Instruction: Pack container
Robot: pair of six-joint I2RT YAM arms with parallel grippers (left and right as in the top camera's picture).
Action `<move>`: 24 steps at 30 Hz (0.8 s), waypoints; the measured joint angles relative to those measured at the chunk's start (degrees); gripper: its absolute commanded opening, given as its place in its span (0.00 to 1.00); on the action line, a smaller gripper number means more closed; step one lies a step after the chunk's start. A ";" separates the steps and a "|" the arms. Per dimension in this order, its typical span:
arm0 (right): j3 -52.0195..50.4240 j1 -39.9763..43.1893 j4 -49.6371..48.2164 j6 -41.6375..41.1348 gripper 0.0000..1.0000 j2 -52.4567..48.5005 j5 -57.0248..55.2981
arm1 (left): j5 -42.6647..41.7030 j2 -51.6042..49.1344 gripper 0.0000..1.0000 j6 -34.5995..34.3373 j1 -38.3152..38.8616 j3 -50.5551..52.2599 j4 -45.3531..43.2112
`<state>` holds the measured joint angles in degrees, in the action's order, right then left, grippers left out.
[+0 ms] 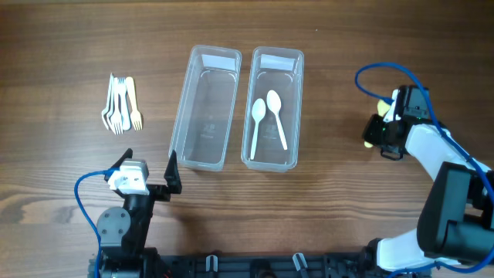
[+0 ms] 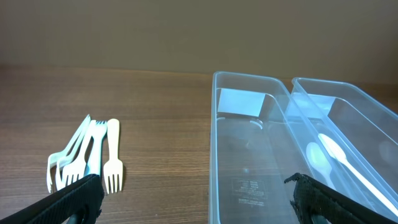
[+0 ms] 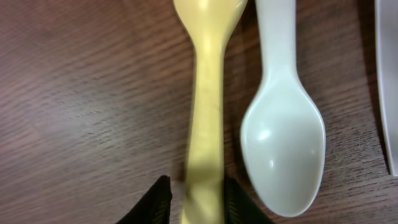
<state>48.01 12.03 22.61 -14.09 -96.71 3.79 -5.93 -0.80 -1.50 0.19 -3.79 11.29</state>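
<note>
- The pale yellow plastic utensil (image 3: 205, 124) lies flat on the wooden table (image 1: 62, 62) toward its right edge. A white plastic spoon (image 3: 283, 134) lies just beside it, running the same way.
- The right gripper (image 3: 199, 202) has its fingers part-way open, one either side of the yellow handle and very close to it. I cannot tell whether they are pinching it yet.
- From here the yellow piece looks feather-light, thin and a bit springy, with a smooth, slippery finish. Its head runs out of the wrist view, so spoon or fork is unclear.
- I'd say the narrow handle is the place to take it, squarely across its width. A skewed pinch could flick it or nudge the white spoon.
- The left gripper (image 1: 151, 158) sits near the front edge, fingers spread fully and holding nothing.
- Two clear rectangular plastic containers stand side by side mid-table. The left one (image 1: 204, 116) is empty, and the right one (image 1: 278, 73) holds two white spoons (image 1: 259, 110).
- The wood between the right edge and the containers is bare, so a carry looks unobstructed. The container walls need clearing from above.
- A cluster of white and cream plastic forks (image 1: 120, 108) lies toward the left edge.
</note>
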 measured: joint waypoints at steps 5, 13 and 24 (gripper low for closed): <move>-0.09 -0.15 0.02 0.00 0.29 -0.07 0.04 | 0.00 0.00 1.00 0.00 0.00 0.00 0.00; -0.26 -0.11 -0.39 -1.05 0.04 -0.26 -0.24 | 0.02 0.00 1.00 0.00 0.00 0.00 0.00; 0.20 -0.28 -2.21 -2.19 0.04 -0.15 2.12 | 0.02 -0.04 1.00 0.00 0.00 0.00 0.00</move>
<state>48.21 11.75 20.40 -16.27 -96.86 5.91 -5.91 -0.84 -1.50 0.19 -3.79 11.29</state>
